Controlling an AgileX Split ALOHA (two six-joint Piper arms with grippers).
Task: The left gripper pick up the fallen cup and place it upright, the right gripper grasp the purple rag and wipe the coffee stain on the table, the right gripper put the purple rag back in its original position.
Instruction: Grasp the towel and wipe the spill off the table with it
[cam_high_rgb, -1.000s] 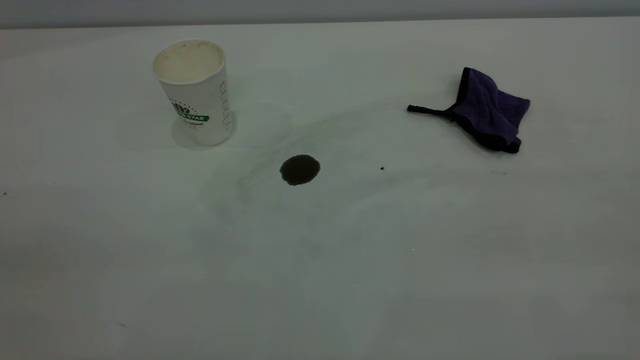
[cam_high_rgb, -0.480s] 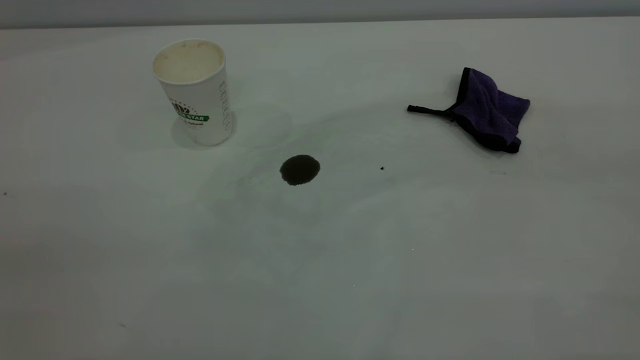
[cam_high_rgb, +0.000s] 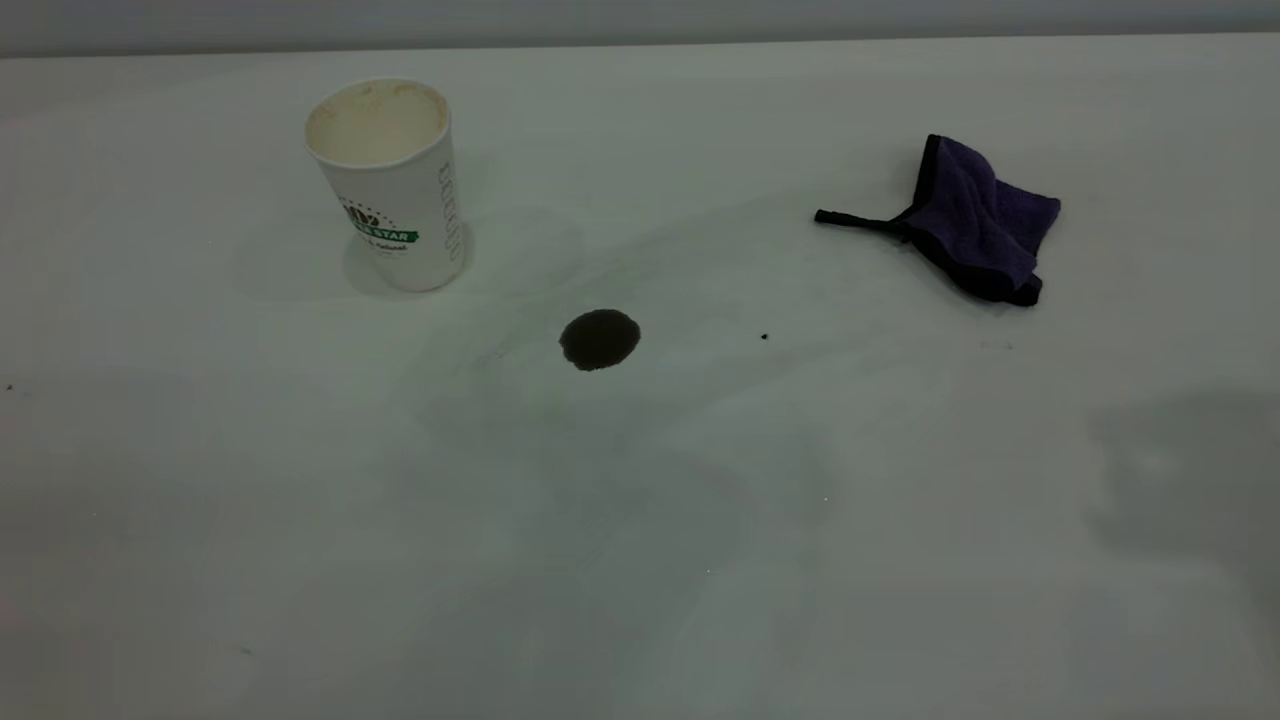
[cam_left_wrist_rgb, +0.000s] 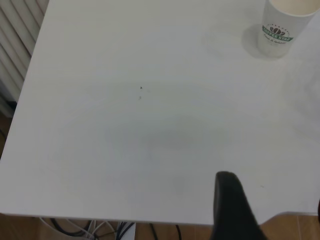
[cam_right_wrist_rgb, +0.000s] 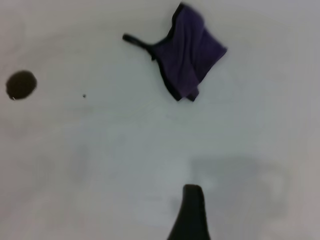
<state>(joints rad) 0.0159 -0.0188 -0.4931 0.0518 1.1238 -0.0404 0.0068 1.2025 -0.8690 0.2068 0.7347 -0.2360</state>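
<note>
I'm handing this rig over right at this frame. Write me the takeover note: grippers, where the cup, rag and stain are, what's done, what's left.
Left gripper: out of the exterior view; only one dark finger shows in its wrist view, over the near table edge, far from the cup. Open or shut: mostly open.
Right gripper: only one finger shows, above bare table short of the purple rag, holding nothing.
Cup stands upright at the left rear: done.
Coffee stain is unwiped, mid-table.
Rag lies crumpled at the right rear, strap pointing toward the cup's side.
Left: grasp rag, wipe stain, return rag.
</note>
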